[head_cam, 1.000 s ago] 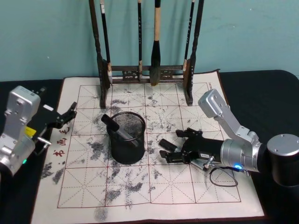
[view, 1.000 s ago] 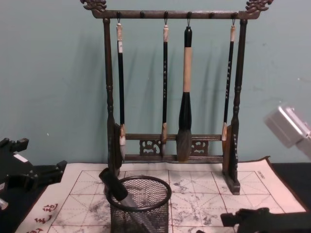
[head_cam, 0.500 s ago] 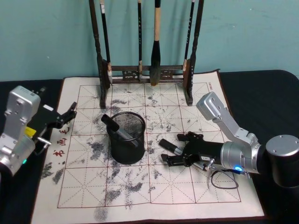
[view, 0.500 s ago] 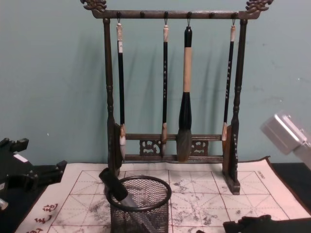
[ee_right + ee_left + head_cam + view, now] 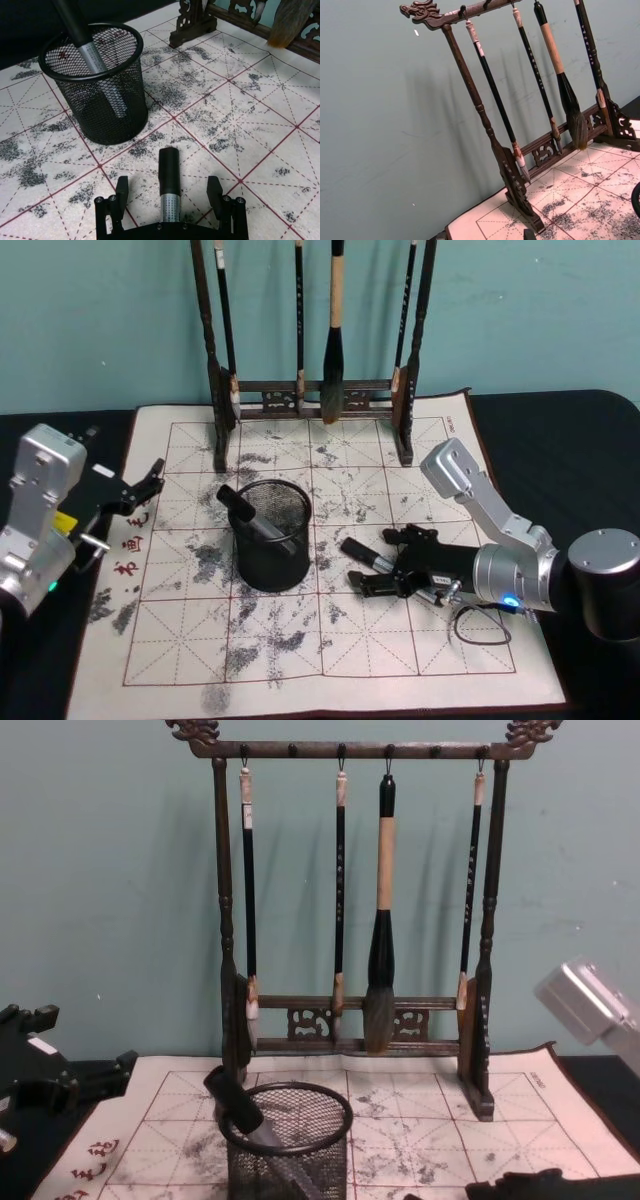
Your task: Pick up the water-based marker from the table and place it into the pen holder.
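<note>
My right gripper (image 5: pixel 372 559) is low over the mat (image 5: pixel 400 650), in its right half, with its fingers apart and nothing clamped. They straddle the marker (image 5: pixel 169 172), one finger on each side and clear of it. The marker lies flat on the mat between them, its black cap towards the holder (image 5: pixel 268 562) and its silver barrel running back under my palm. I judge the step in hand to be the grasp: the approach looks done and the closing is not yet made. The next move calls for closing squarely on the barrel behind the cap, then a lift high enough to clear the holder's rim, a short carry towards the mat's middle, and a release with the marker tipped cap-up. The holder stands near the middle of the mat, just beside the marker, and a second marker (image 5: pixel 89 45) leans inside it, so I must aim for the free part of the opening. My left gripper (image 5: pixel 150 483) is parked over the mat's left edge, well apart from the work; I cannot tell whether it is open or closed. The mat is cream with red grid lines and heavy ink stains, laid on a dark table (image 5: pixel 560 430). A brush rack (image 5: pixel 350 750) with hanging brushes stands along the mat's far edge, before a plain teal wall.
</note>
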